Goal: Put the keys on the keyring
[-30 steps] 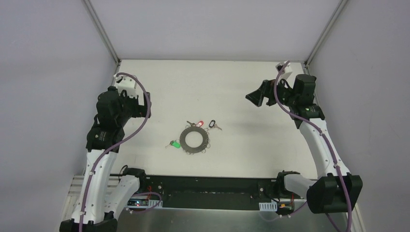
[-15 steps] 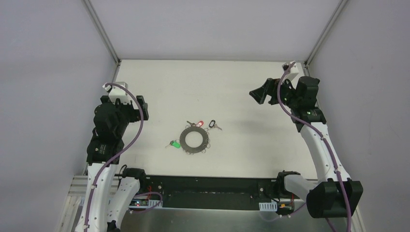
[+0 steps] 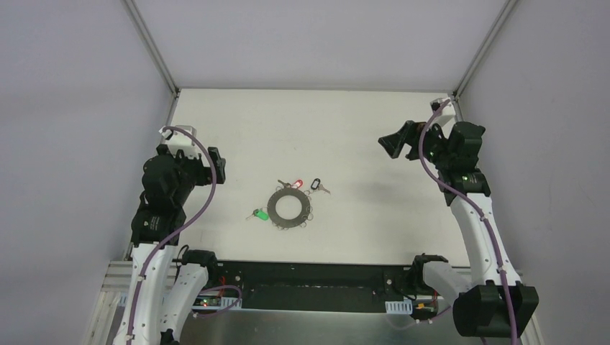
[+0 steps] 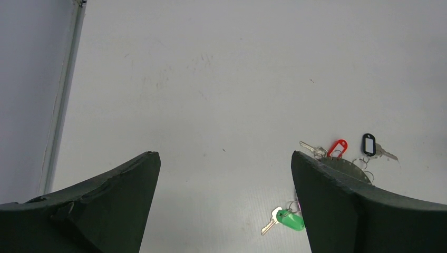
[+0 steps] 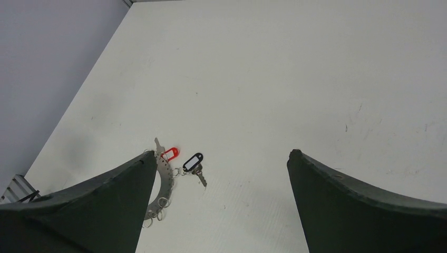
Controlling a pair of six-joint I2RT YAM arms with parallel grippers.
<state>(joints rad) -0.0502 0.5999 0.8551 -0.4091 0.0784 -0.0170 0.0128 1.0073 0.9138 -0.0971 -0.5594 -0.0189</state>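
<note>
Flat grey metal keyring [image 3: 273, 207], coloured-headed silver keys [image 3: 260, 214] apparently already on its rim loops; left fingers [image 4: 95, 211] and right fingers [image 5: 95, 205] spread wide, empty

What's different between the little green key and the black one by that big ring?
The green key has a solid green head; the black key has a dark head with a white window. The green key lies at the keyring's near left, the black key at its far right. The green key's blade points left, the black key's right. Both are small and lie flat on the table.
</note>
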